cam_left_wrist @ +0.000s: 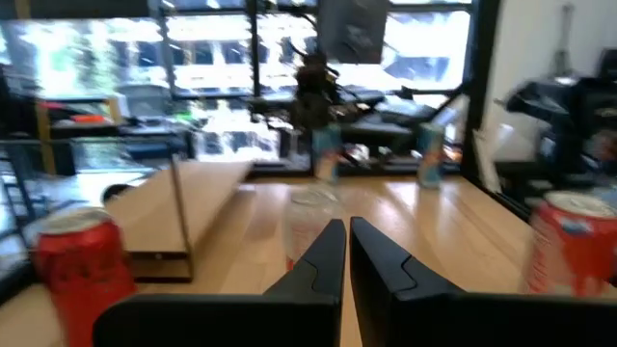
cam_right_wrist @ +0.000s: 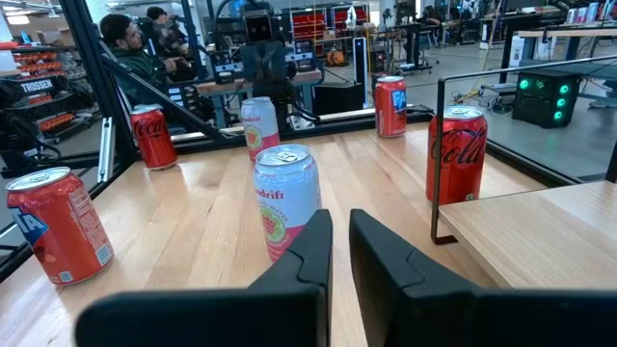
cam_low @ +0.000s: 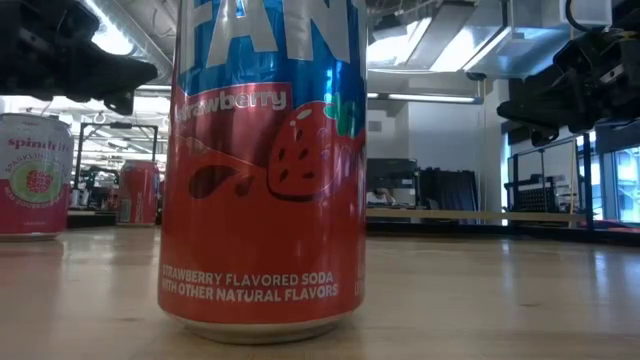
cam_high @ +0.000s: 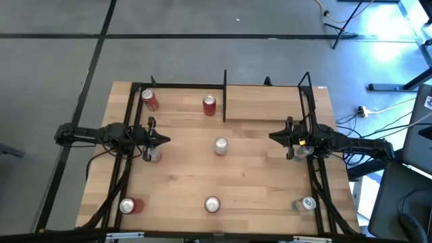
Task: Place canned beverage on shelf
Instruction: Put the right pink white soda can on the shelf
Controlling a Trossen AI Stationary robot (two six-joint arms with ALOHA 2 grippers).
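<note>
A white Spindrift can (cam_high: 221, 145) stands upright at the table's middle; it also shows in the right wrist view (cam_right_wrist: 286, 198) and the left wrist view (cam_left_wrist: 308, 226). The shelf (cam_high: 270, 104) is a light-wood ledge at the far right, with black uprights and a dark divider (cam_high: 225, 94); it also shows in the right wrist view (cam_right_wrist: 540, 226). My left gripper (cam_high: 163, 140) hangs shut and empty to the can's left. My right gripper (cam_high: 273, 137) hangs shut and empty to its right. Both sets of fingers point at the can from a distance.
Upright cans: a red one (cam_high: 209, 104) beside the divider, one at the far left (cam_high: 150, 100), one below each wrist (cam_high: 154, 155) (cam_high: 300, 152), three along the near edge (cam_high: 128, 206) (cam_high: 212, 204) (cam_high: 305, 204). The Fanta can (cam_low: 260, 170) fills the low view. People sit beyond the table (cam_right_wrist: 125, 43).
</note>
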